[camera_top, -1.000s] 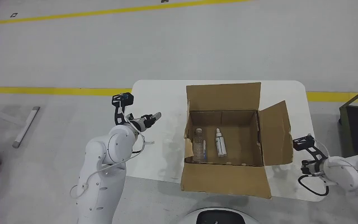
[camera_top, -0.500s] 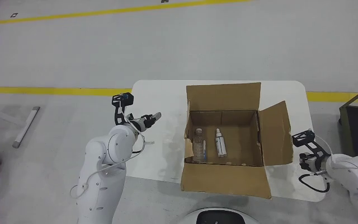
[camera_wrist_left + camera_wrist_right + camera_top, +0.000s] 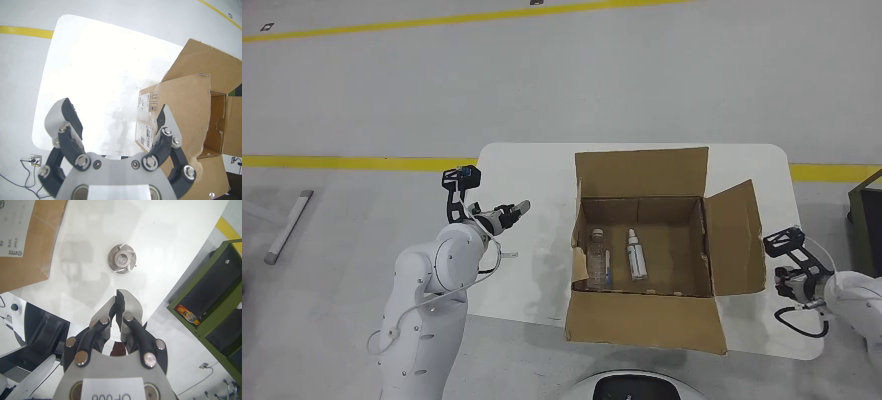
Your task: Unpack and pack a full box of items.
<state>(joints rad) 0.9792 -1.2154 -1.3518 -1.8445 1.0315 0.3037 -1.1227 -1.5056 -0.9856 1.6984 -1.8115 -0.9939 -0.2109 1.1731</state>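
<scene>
- While the left gripper (image 3: pixel 115 111) hangs over the left part of the white bench (image 3: pixel 532 180), its jaws stand wide apart with nothing between them.
- From above, this gripper (image 3: pixel 510 213) sits well left of the cardboard box (image 3: pixel 642 250), not touching it.
- That box stands in the middle of the bench with all its top flaps folded outward; the right flap (image 3: pixel 737 238) leans out toward the right arm.
- Inside, on the box floor near the left wall, a clear plastic bottle (image 3: pixel 596 258) lies on its side.
- Just to its right lies a small white spray bottle (image 3: pixel 636 254), also on its side, apart from the first.
- On the right side of the bench, the right gripper (image 3: pixel 119 294) has its fingers pressed together and grips nothing.
- Ahead of those fingertips a round metal flange (image 3: pixel 122 260) with bolt holes lies flat on the bench, near the box's outer wall (image 3: pixel 28 247) but not touching it.
- Beyond the bench edge stands a green rack (image 3: pixel 217 275) with an orange bottle (image 3: pixel 188 315) lying on its shelf.
</scene>
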